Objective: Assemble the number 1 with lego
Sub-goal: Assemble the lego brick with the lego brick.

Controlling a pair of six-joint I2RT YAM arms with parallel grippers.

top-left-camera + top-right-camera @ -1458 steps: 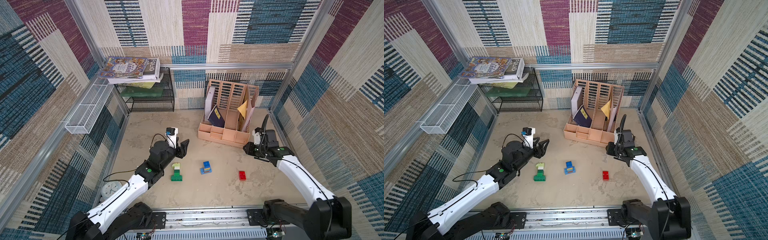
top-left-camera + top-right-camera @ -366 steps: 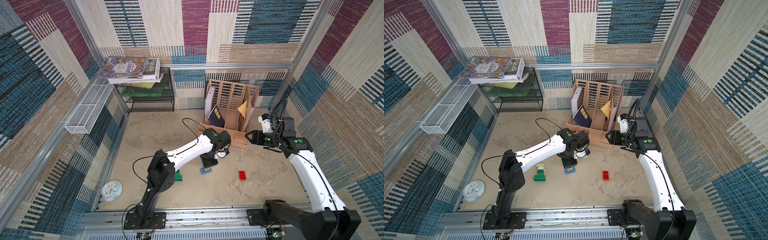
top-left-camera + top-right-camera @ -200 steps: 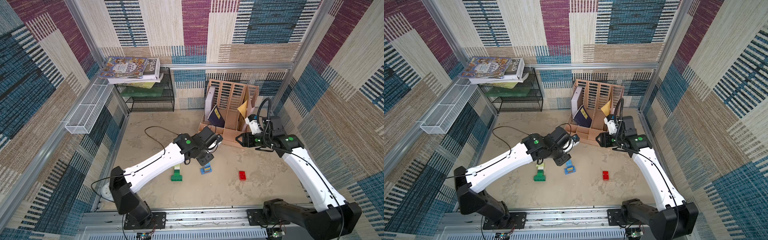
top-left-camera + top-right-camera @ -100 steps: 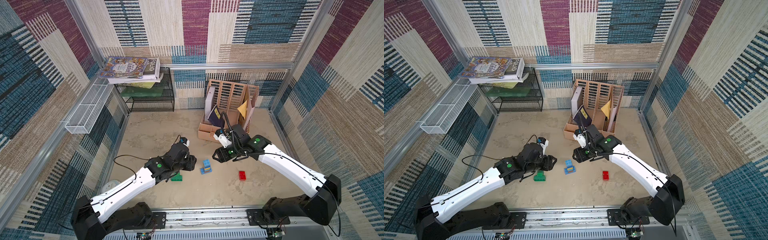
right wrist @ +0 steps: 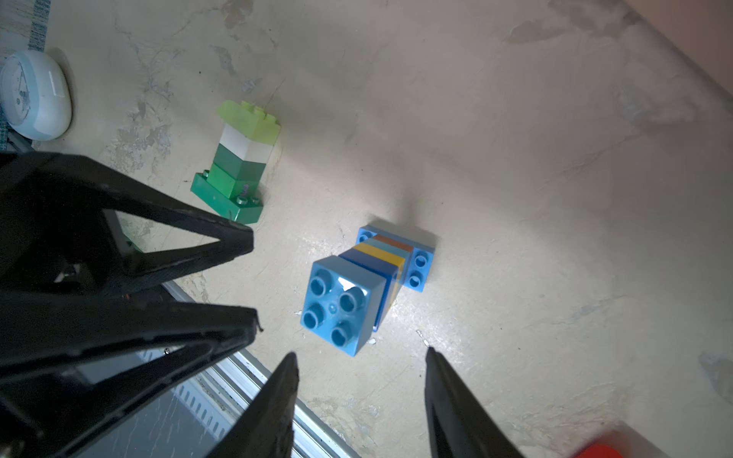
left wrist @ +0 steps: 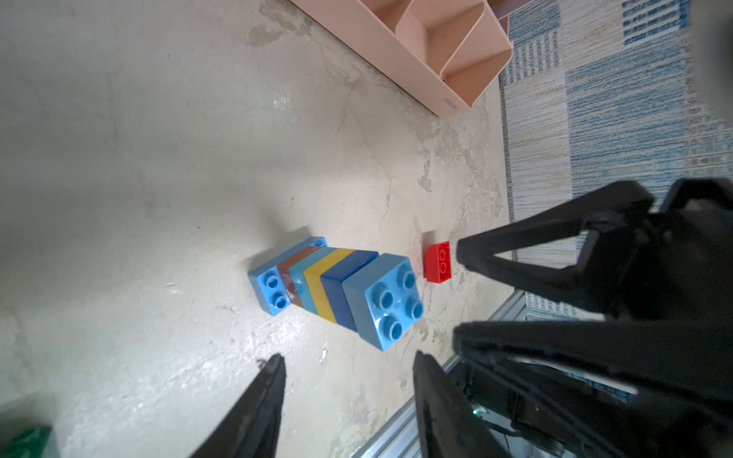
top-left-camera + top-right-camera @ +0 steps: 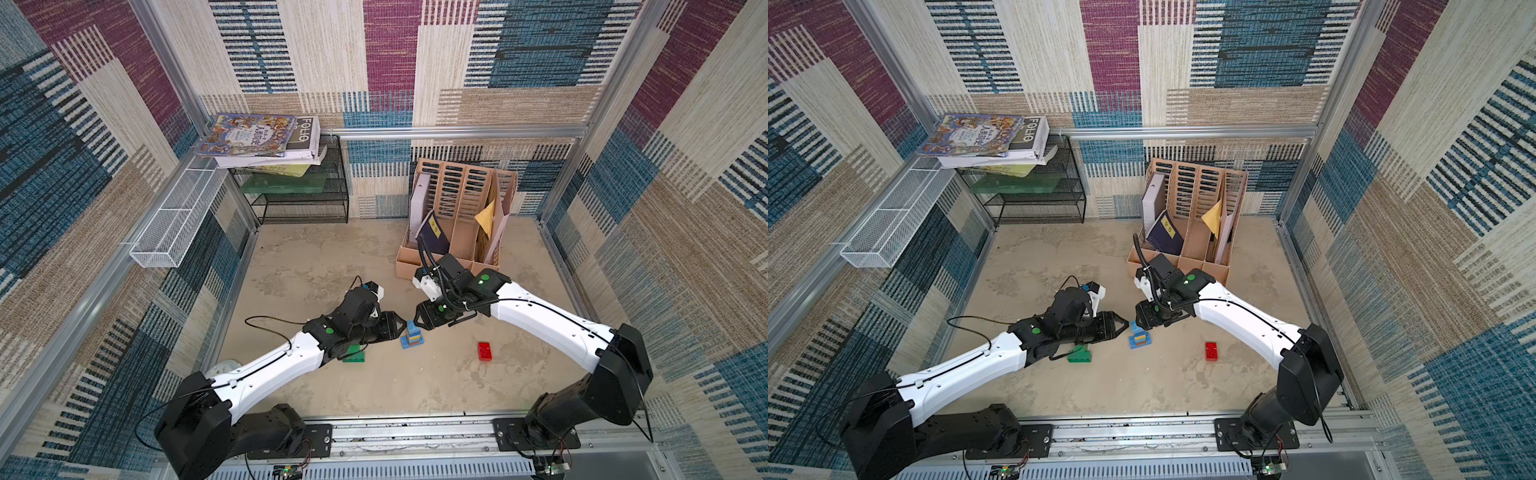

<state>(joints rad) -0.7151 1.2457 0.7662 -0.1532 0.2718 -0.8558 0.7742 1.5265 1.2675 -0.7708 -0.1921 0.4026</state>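
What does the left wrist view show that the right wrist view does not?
Only the left wrist view: the peach compartmented file holder and the small red studded brick whole. Only the right wrist view: the round white clock and the green, white and lime brick stack whole. Both: the upright tower of blue, yellow and brown bricks, the left pincer and right pincer, both open. Each view catches only a sliver of the other's bricks.

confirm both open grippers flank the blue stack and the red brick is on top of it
Not quite: the red brick lies alone on the table, apart from the blue stack, as both top views show. The left gripper and right gripper do flank the stack, open.
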